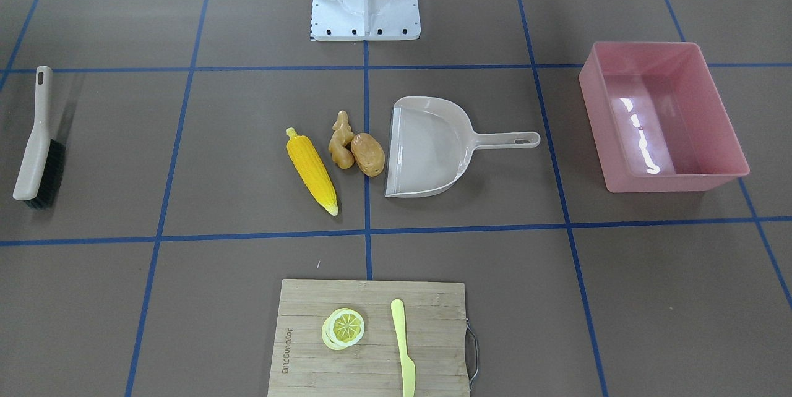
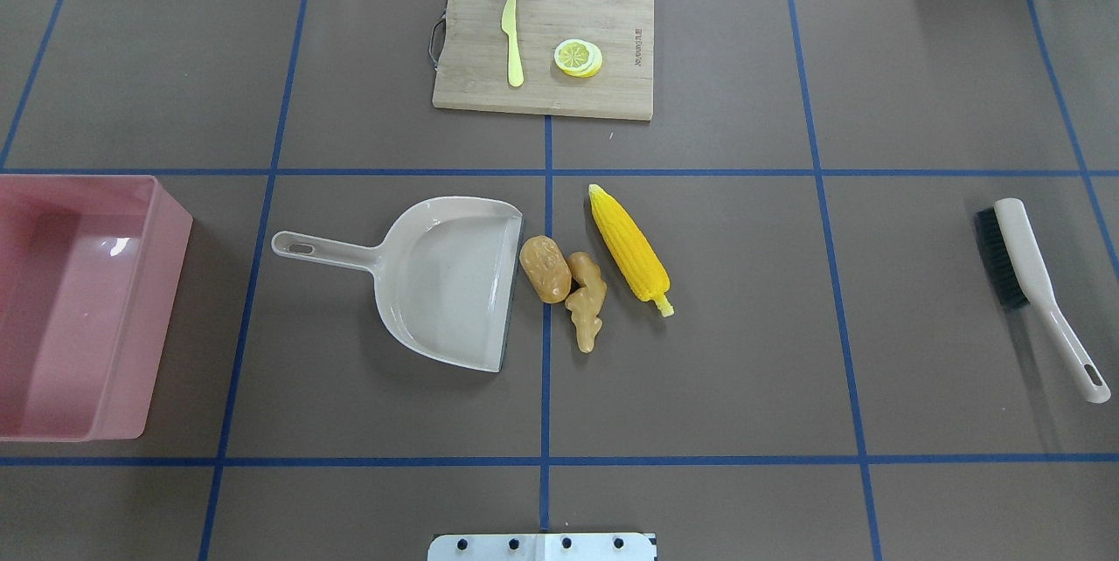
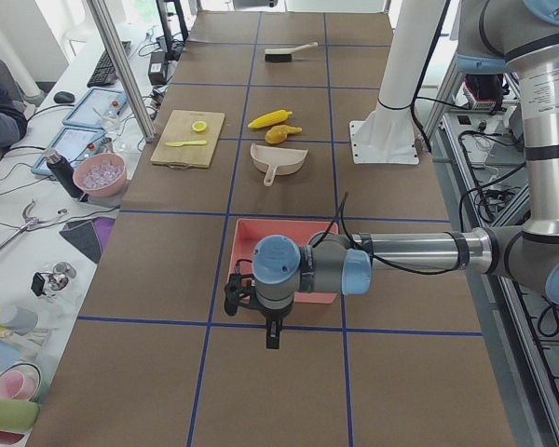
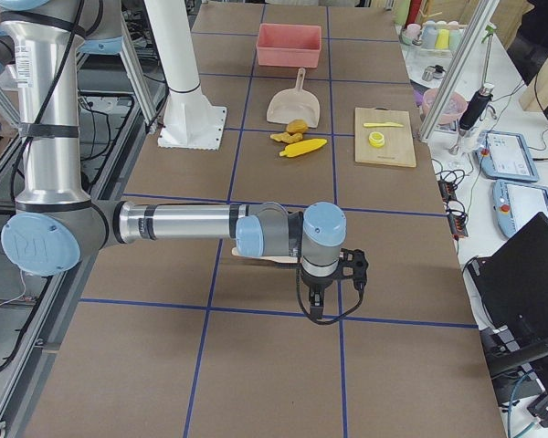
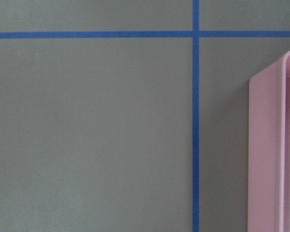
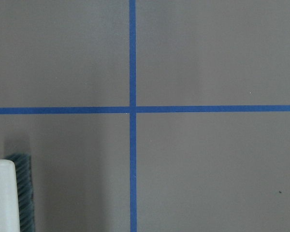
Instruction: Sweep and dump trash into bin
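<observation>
Left gripper (image 3: 273, 333): hangs below the near arm's wrist in the left-end view, over the table in front of the pink bin (image 2: 149, 308). It shows only in this side view, so whether its fingers are spread or pressed together cannot be told. Its wrist camera shows only a bin corner (image 5: 266, 154) at the right edge, no fingers.

Right gripper (image 4: 314, 306): same case. It hangs from the near arm in the right-end view, finger state not readable. Its wrist camera catches the tip of the hand brush (image 6: 2, 195) at lower left.

Layout, overhead view:
- Bin at the left edge, nothing in it.
- Beige dustpan (image 2: 446, 281) left of centre, mouth facing right, handle pointing at the bin.
- Brown potato (image 2: 545, 269) just beside the dustpan lip and touching the ginger root (image 2: 587, 297).
- Corn cob (image 2: 629, 251) right of these, lying on a diagonal.
- Brush (image 2: 1032, 281) far right.
- Cutting board (image 2: 542, 89) at top centre with a lemon slice (image 2: 578, 57) and a yellow plastic knife (image 2: 512, 41).

Status (judged): sweeping not begun and neither tool held.

Risks (judged):
- The dustpan likely slides left under the brush push unless it is held down.
- The slanted corn may pivot or roll past the lip corner.
- The round potato may roll out when the pan is lifted or tilted toward the bin.
</observation>
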